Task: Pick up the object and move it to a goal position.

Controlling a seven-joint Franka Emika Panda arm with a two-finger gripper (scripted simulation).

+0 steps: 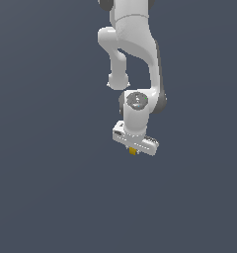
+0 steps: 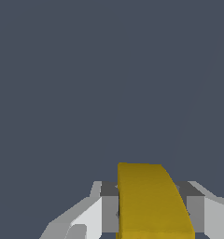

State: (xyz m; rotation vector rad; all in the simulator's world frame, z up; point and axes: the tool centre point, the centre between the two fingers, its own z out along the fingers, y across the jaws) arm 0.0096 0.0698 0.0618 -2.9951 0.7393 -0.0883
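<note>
The object [image 1: 133, 151] shows in the exterior view as a tiny mustard-yellow block just under the white hand of the arm, near the middle of the picture. My gripper [image 1: 134, 150] is shut on it; the fingers themselves are hidden behind the hand there. In the wrist view the object [image 2: 149, 200] is a large yellow block with a darker side, clamped between the two grey finger pads [image 2: 109, 212], which press on both of its sides. My gripper [image 2: 151, 212] holds it over a flat dark surface.
A plain dark blue-grey ground [image 1: 46, 173] fills both views. The white arm [image 1: 135, 44] comes down from the top of the exterior view. Nothing else shows.
</note>
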